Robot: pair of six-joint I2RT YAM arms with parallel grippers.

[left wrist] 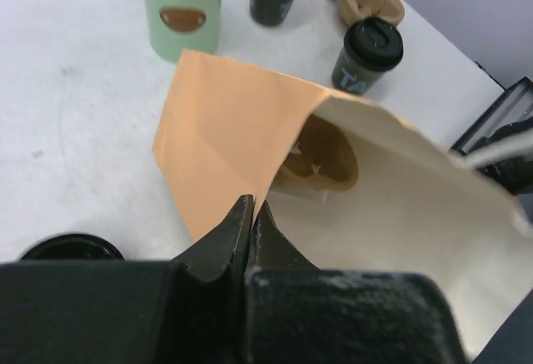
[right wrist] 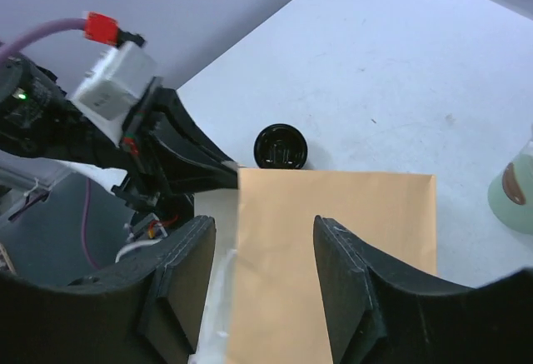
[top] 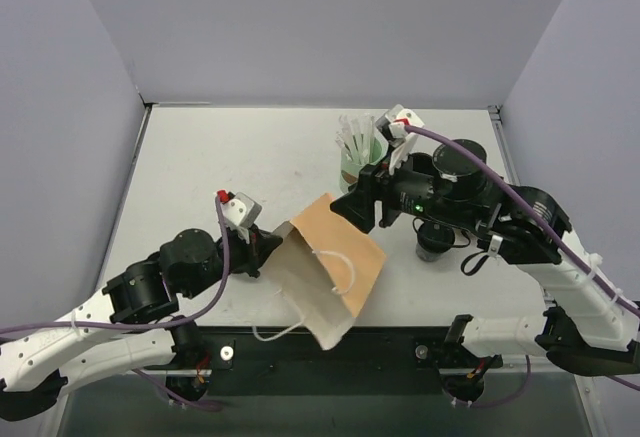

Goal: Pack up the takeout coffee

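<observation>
Paper bag lies tipped over mid-table. The left pincer is clamped tight on the bag's mouth edge, propping it open. The right pincer hovers over the bag's tan side, jaws roughly half apart, nothing in them.

The coffee cup, lid on, stands upright to the right of the bag, apart from it, under the right arm. Not packed yet. Green cup sits behind the bag. There's something brown inside the bag, maybe a cardboard tray, hard to tell.

Risks:
- The arm sits right over the coffee, so a low swing could knock it over.
- Only one pinch holds the mouth open, so a slip would collapse it.
- The bag is slanted, so the cup could tip going in.
</observation>
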